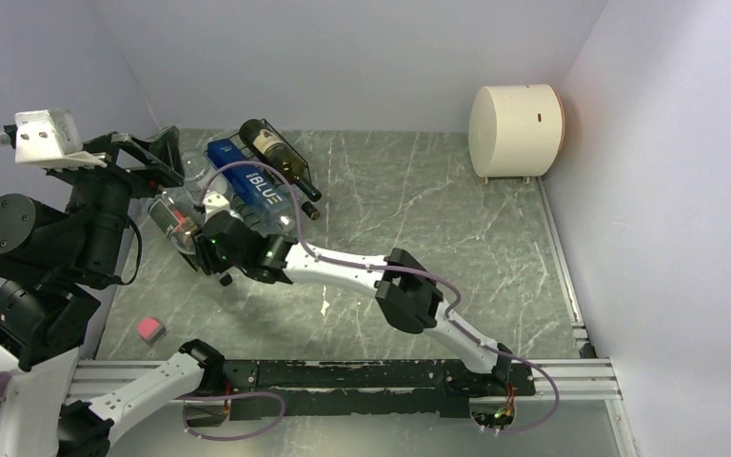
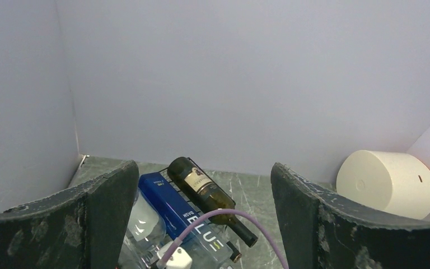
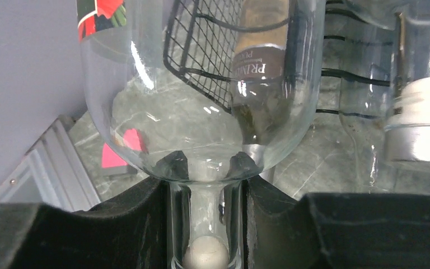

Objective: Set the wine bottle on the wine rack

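The wine bottle (image 3: pixel 201 84) is clear glass with a red label. Its neck (image 3: pixel 206 224) stands between my right gripper's black pads. The right gripper (image 3: pixel 207 165) is shut on that neck. From above, the bottle (image 1: pixel 176 202) lies at the left end of the black wire wine rack (image 1: pixel 238 145), with the right gripper (image 1: pixel 211 249) at its near end. The rack (image 2: pixel 163 171) also carries a dark bottle (image 2: pixel 204 188) and a blue bottle (image 2: pixel 171 207). My left gripper (image 1: pixel 152 157) hangs open above the rack's left side and holds nothing.
A cream cylinder (image 1: pixel 514 131) stands at the back right by the wall. A pink cube (image 1: pixel 150 329) lies near the left front of the table. A purple cable (image 2: pixel 224 218) arcs over the bottles. Walls close in at the left, back and right.
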Controlling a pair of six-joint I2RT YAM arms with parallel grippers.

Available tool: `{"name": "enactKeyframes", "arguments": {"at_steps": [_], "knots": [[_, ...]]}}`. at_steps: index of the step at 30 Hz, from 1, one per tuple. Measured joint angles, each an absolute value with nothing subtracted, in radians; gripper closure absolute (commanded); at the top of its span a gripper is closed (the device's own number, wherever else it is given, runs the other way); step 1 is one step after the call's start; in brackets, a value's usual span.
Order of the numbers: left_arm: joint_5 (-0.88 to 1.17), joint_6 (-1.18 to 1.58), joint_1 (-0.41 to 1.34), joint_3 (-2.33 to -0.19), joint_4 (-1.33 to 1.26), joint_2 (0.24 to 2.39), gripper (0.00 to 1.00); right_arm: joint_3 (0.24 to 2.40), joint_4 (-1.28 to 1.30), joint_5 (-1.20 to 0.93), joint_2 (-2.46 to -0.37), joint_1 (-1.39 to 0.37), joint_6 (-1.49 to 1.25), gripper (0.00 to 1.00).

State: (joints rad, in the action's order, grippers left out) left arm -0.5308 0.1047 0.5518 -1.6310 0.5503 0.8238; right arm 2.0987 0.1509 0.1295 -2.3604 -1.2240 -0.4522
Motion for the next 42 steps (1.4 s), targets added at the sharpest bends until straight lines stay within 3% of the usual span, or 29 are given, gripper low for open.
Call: {"name": "enactKeyframes", "arguments": {"at_steps": [4,14,20,35,42], "knots": [[-0.532,0.104,0.552,-1.631,0.553,0.824,0.08,2.164,0.192,0.159,-2.426,-1.227,-0.467,0.99],[-0.532,0.104,0.552,-1.628,0.567,0.822,0.09,2.223,0.203,0.179,-2.475,-1.227,-0.463,0.52],[-0.531,0.106,0.552,-1.628,0.57,0.822,0.09,2.238,0.108,0.2,-2.481,-1.222,-0.448,0.38],[-0.53,0.112,0.552,-1.622,0.578,0.822,0.08,2.232,-0.038,0.191,-2.474,-1.213,-0.448,0.25],[-0.529,0.112,0.552,-1.622,0.578,0.822,0.08,2.105,-0.115,0.171,-2.366,-1.212,-0.448,0.21]]}}
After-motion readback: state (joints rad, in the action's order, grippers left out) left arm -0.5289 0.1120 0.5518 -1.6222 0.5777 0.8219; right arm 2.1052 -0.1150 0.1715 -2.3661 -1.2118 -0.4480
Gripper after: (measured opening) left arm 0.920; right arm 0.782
